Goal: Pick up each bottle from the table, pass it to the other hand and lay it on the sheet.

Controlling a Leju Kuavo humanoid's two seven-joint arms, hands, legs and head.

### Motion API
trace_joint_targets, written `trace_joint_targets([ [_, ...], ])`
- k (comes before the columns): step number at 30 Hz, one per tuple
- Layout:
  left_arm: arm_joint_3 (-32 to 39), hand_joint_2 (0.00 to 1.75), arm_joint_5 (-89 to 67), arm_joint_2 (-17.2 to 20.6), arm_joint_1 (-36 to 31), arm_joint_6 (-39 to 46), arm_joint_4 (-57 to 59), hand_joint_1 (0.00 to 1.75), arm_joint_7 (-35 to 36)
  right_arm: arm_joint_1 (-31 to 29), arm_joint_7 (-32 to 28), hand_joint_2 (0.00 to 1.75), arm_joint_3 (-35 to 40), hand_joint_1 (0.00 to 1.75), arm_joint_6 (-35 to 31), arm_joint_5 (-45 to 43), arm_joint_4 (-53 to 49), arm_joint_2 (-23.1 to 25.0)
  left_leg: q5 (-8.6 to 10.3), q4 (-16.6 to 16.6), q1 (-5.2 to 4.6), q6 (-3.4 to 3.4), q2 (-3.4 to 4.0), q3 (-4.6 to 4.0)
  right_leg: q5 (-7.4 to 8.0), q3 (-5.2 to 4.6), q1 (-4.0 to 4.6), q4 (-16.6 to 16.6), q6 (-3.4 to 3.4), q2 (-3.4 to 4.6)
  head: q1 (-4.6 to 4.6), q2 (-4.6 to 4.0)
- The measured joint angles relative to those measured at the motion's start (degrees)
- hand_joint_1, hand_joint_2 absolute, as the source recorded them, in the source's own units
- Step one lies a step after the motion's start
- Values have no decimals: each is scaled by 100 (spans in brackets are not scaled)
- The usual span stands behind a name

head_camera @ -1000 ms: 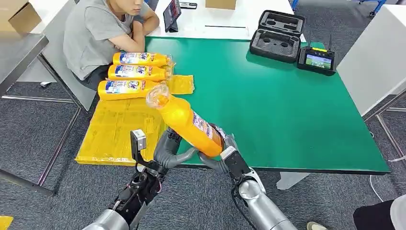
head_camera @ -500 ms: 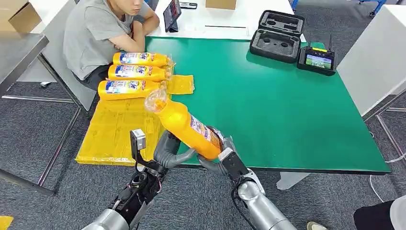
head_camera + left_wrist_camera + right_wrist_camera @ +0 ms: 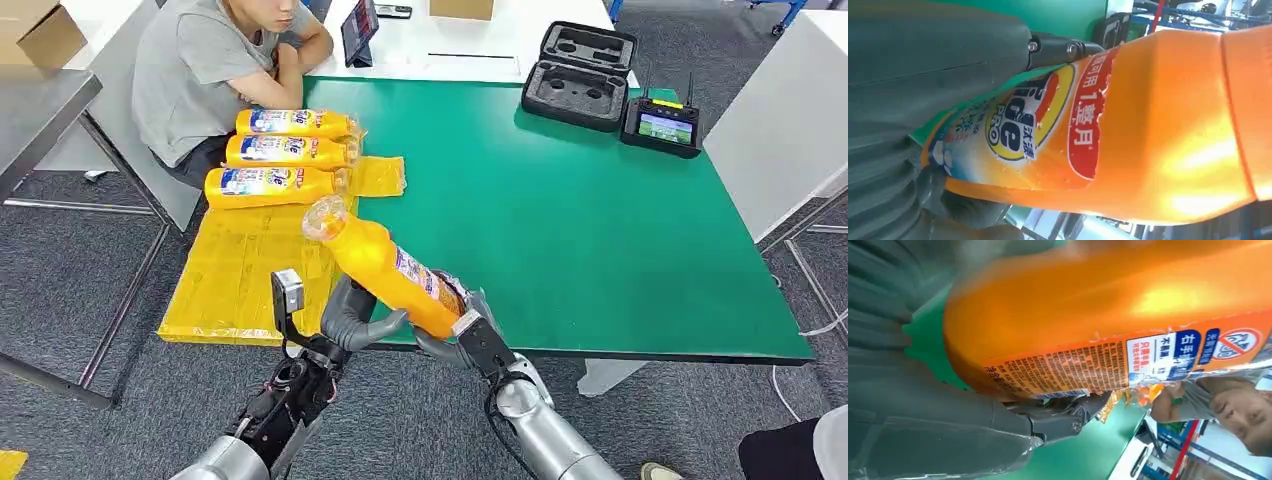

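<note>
Both hands meet at the near edge of the green table (image 3: 600,220), where an orange bottle (image 3: 385,265) is held tilted, its base low between the hands and its clear cap end raised toward the yellow sheet (image 3: 235,270). The right hand (image 3: 455,325) grasps the bottle's base end, fingers wrapped under it. The left hand (image 3: 350,315) cups the bottle from the other side with its thumb against the body; whether it bears any of the weight cannot be told from the head view, though the left wrist view shows the label pressed close against its fingers (image 3: 1058,47). The bottle hangs over the table's front left corner, its cap just above the sheet's right border. 3 more bottles (image 3: 280,152) lie side by side at the sheet's far end, caps pointing toward the table; the near half of the sheet is bare yellow. A seated person (image 3: 210,70) leans just beyond those bottles. Well apart, at the table's far right edge, sit a black foam case (image 3: 580,72) and a controller (image 3: 660,125) with a lit screen.
</note>
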Motion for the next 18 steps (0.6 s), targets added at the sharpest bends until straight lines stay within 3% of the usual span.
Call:
trace_joint_targets([
  [14,18,175,-17,0,15,-15,-28,0,0,-83,-26,175,15,173,-103,112,282,0,0,0,0,0,1,0,0,0,0,0,0,0,0,0],
  [16,33,175,-17,0,14,-15,-28,141,0,-125,-37,175,46,169,-149,186,376,13,0,0,0,0,1,0,0,0,0,0,0,0,0,0],
  [17,44,175,-17,0,12,-17,-26,169,0,-142,-37,175,59,168,-155,208,420,22,0,0,0,0,1,0,0,-1,0,0,0,1,0,0],
  [18,53,175,-15,0,8,-22,-22,175,0,-153,-39,175,83,171,-155,216,461,37,0,0,0,0,1,0,0,-1,0,0,0,0,0,0],
])
